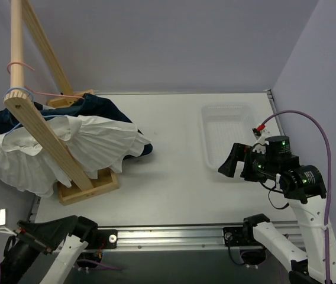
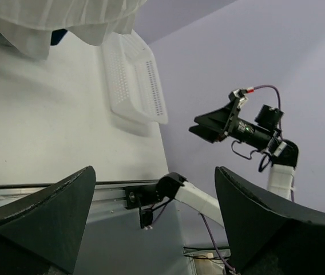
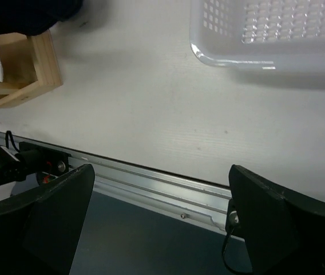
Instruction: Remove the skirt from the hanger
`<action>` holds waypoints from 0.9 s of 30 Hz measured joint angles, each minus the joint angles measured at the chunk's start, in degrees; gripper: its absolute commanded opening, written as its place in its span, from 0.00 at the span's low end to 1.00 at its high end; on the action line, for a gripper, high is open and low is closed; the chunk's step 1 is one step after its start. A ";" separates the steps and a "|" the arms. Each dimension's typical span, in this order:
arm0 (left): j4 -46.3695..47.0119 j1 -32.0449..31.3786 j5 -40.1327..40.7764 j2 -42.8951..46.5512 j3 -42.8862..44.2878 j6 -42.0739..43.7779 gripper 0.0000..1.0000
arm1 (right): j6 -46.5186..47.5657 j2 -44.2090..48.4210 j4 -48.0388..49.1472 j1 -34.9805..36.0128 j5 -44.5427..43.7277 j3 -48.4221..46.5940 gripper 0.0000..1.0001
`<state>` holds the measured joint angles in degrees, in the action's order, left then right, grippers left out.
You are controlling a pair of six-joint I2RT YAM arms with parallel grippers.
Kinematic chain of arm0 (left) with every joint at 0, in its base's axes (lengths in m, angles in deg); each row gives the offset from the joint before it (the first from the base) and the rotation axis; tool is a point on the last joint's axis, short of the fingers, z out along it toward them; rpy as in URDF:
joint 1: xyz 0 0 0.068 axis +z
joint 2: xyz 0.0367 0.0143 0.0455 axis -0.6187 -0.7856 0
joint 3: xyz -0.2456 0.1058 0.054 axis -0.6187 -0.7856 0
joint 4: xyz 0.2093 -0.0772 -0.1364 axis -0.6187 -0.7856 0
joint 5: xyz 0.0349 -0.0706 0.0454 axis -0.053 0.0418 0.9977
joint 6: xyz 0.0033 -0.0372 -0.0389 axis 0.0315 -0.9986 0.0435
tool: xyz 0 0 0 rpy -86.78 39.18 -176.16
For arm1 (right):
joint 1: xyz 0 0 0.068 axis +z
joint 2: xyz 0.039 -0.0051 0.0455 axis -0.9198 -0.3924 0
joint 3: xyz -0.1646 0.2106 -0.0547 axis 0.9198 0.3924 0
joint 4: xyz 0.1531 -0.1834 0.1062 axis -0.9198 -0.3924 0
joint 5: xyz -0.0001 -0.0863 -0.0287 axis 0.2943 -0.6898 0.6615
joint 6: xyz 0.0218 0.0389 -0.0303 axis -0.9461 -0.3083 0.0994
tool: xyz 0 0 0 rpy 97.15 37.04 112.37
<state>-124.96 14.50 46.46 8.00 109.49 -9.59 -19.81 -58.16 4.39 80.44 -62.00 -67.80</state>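
Note:
The white ruffled skirt hangs spread on the light-blue wire hanger, whose hook loops over the wooden pole at the far left. Its hem also shows in the left wrist view. My left gripper is raised at the near left edge, open and empty, clear of the skirt. My right gripper hovers at the right, open and empty, far from the skirt; it also shows in the left wrist view.
A wooden rack with a slanted leg stands at the left, its base near the front. A dark navy garment and a pink wire hanger hang behind the skirt. A white plastic basket sits at the right.

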 measured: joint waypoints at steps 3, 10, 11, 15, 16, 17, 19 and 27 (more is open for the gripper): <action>-1.97 -3.15 2.38 1.68 6.16 -0.98 0.94 | 0.33 -2.60 2.03 0.00 1.14 -3.65 1.00; -0.24 0.02 1.99 -8.81 10.43 4.83 0.94 | 0.13 -13.22 11.39 0.15 7.06 -14.40 1.00; -0.17 2.32 1.16 -11.63 9.75 6.91 0.94 | -0.04 -15.52 13.57 0.46 7.93 -16.26 1.00; -0.31 12.81 -3.23 -20.96 4.22 16.90 0.94 | -1.05 -22.86 18.51 4.37 8.46 -21.79 1.00; -0.26 13.90 -4.07 -21.75 2.45 18.82 0.94 | -1.27 -25.09 19.30 6.75 7.30 -23.65 1.00; -0.26 14.34 -5.03 -21.90 0.55 20.00 0.94 | -1.27 -27.54 19.91 9.57 6.14 -25.79 1.00; -0.74 14.36 -7.34 -20.57 -3.50 20.83 0.94 | -0.94 -33.51 20.72 15.91 4.42 -31.23 1.00; -4.83 11.69 -21.20 -13.27 -9.09 15.80 0.94 | 3.26 -54.21 21.38 29.35 -0.79 -51.32 1.00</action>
<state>-129.79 26.19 25.26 -5.27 100.39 6.22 -16.56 -112.36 25.77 109.79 -62.79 -119.12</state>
